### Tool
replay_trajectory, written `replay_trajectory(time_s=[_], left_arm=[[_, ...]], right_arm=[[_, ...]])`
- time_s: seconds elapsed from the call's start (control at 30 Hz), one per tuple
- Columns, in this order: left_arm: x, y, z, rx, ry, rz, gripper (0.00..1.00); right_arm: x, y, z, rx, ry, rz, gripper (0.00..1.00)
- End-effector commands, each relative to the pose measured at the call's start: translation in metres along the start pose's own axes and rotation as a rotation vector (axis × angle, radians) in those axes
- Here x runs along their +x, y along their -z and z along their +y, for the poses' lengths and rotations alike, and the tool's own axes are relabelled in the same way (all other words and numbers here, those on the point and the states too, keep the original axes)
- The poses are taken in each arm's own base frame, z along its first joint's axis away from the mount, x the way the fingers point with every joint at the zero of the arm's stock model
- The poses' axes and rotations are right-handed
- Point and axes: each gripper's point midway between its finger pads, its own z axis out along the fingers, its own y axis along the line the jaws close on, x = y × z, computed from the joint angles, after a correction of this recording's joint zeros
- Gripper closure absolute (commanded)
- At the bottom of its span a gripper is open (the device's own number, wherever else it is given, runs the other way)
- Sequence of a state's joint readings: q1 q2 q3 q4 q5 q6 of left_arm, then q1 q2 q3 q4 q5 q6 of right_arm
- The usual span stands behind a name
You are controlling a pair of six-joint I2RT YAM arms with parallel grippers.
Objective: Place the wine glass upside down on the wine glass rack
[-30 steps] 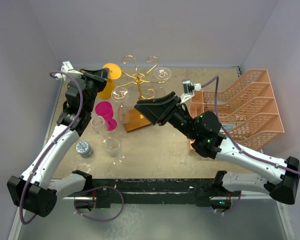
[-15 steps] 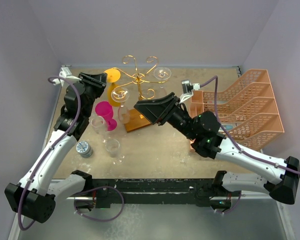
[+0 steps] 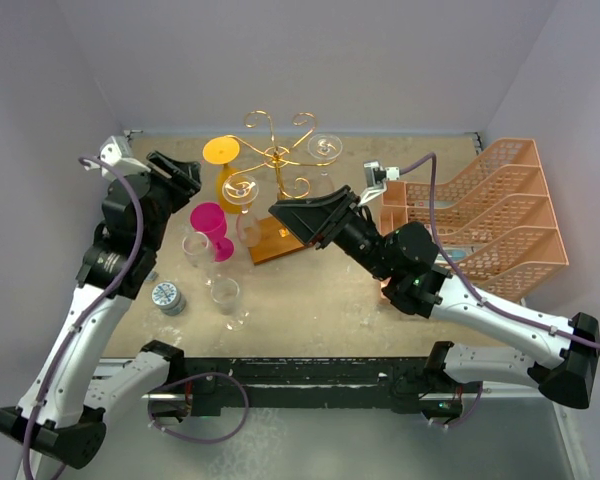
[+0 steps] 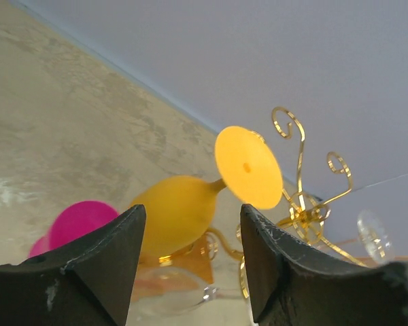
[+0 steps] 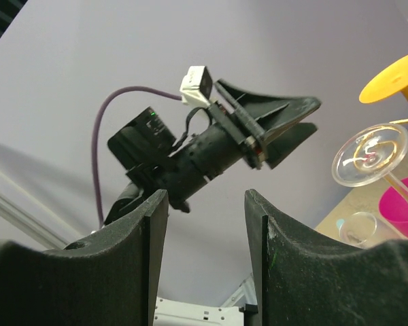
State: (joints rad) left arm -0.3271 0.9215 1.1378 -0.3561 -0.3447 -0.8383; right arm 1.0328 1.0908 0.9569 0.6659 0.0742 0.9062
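The yellow wine glass point(image 3: 226, 183) hangs upside down from a scroll arm of the gold wire wine glass rack point(image 3: 280, 155), its round foot point(image 4: 248, 166) on top and its bowl point(image 4: 177, 210) below. My left gripper point(image 3: 184, 174) is open just left of the glass, apart from it; in the left wrist view the left gripper point(image 4: 190, 234) holds nothing. My right gripper point(image 3: 285, 217) hovers open and empty over the rack's brown base point(image 3: 272, 243). The right gripper point(image 5: 204, 204) faces the left arm.
Two clear glasses point(image 3: 242, 190) point(image 3: 325, 148) also hang on the rack. A pink glass point(image 3: 211, 220), two clear glasses point(image 3: 197, 246) point(image 3: 226, 294) and a small tin point(image 3: 167, 297) stand on the table at left. A salmon tiered tray organizer point(image 3: 490, 205) fills the right side.
My left gripper has opened, let go of the yellow glass and drawn back to the left. The glass stays hanging on the rack. The right arm has not moved.
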Motion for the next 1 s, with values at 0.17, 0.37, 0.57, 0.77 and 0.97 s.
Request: replay_trajectory(time_s=[0.17,0.37,0.57,0.77,0.97], left_arm=[[0.021,0.045,0.054,-0.119,-0.273,0.153,0.5],[0.039,0.062,0.099,-0.262,-0.419,0.26,0.51],[0.053,0.064,0.123,-0.362,-0.504,0.35,0.56],[0.089,0.057,0.141,-0.388,-0.53,0.49,0.58],[0.096,0.045,0.154,-0.454,-0.571,0.516,0.68]], right_arm=[[-0.023,0.004,0.007,-0.004,-0.001,-0.091,0.49],[-0.018,0.003,0.001,0.011,0.0,-0.084,0.5],[-0.018,0.003,-0.005,0.028,0.007,-0.091,0.5],[-0.022,0.007,-0.008,0.051,0.007,-0.106,0.5],[-0.03,0.013,-0.003,0.049,-0.004,-0.132,0.5]])
